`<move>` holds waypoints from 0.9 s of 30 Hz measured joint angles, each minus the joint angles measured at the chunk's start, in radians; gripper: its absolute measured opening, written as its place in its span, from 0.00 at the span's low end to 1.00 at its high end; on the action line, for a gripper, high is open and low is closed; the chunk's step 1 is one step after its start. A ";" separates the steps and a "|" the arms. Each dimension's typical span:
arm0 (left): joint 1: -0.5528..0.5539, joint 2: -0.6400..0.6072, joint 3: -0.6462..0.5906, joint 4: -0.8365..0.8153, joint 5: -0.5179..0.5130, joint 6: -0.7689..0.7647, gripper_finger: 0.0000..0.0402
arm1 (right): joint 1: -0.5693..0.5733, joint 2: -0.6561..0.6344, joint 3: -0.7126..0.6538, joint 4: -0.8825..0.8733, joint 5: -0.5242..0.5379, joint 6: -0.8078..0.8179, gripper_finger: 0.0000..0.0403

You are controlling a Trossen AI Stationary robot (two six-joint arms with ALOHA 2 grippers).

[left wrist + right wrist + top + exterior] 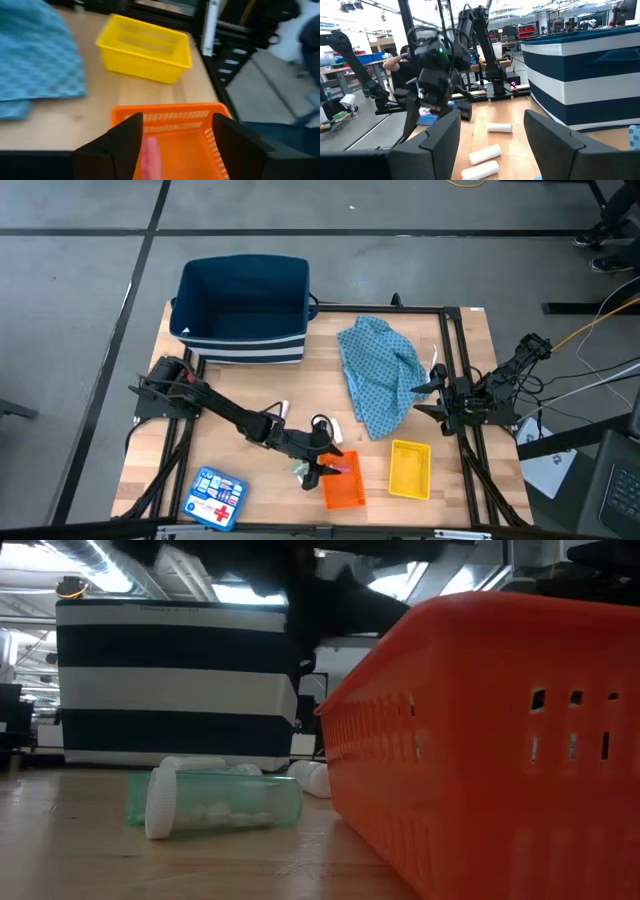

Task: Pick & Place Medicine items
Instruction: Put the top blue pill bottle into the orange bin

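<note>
over the orange plastic mesh tray [343,483] the left gripper [175,145] stands with fingers spread, a small red packet [150,156] lying loose in the tray below. the right gripper [492,132] waits open by the blue patterned cloth [380,370]. lifting away carelessly could clip the tray's rim and knock the greenish pill bottle [215,803] or white cylindrical sticks [485,154] around.

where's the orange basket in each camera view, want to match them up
High view: orange basket near the table's front edge, under the left gripper.
Low view: fills the right half.
Left wrist view: low centre, between that arm's fingers.
Right wrist view: not in it.
Shared landmark: yellow basket, beside it.
</note>
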 joint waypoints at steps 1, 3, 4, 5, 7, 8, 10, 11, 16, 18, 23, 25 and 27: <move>-0.005 -0.022 0.001 -0.044 -0.034 -0.001 0.59 | 0.000 0.000 0.000 0.000 0.000 0.000 0.55; -0.018 -0.071 0.001 -0.171 -0.115 -0.026 0.59 | 0.000 0.000 0.000 -0.001 0.000 0.000 0.55; -0.026 -0.092 0.001 -0.230 -0.156 -0.053 0.59 | 0.000 0.000 0.000 -0.002 0.000 0.000 0.55; -0.035 -0.115 0.001 -0.291 -0.197 -0.087 0.59 | 0.000 0.000 0.000 -0.003 -0.001 0.000 0.55; -0.057 -0.152 0.001 -0.413 -0.258 -0.163 0.58 | 0.000 0.000 0.000 -0.003 -0.003 0.000 0.55; -0.069 -0.164 0.001 -0.458 -0.275 -0.201 0.57 | 0.000 0.000 0.000 -0.004 -0.003 0.000 0.55; -0.098 -0.176 0.001 -0.559 -0.310 -0.286 0.56 | 0.000 0.000 0.000 -0.005 -0.003 0.000 0.55; -0.111 -0.176 0.001 -0.592 -0.321 -0.328 0.56 | 0.000 0.000 0.000 -0.006 -0.003 0.000 0.55; -0.165 -0.151 0.001 -0.668 -0.346 -0.511 0.56 | 0.000 0.000 0.000 -0.011 -0.003 0.000 0.55; -0.177 -0.126 0.000 -0.666 -0.349 -0.553 0.56 | 0.000 0.000 0.000 -0.010 -0.002 0.000 0.55; -0.179 -0.054 0.000 -0.662 -0.320 -0.631 0.56 | 0.000 0.000 0.000 -0.011 -0.002 0.000 0.55; -0.173 -0.027 0.000 -0.663 -0.312 -0.643 0.56 | 0.000 0.000 0.000 -0.011 -0.002 0.000 0.55; -0.164 -0.010 0.000 -0.657 -0.300 -0.648 0.56 | 0.000 0.000 0.000 -0.010 -0.002 0.000 0.55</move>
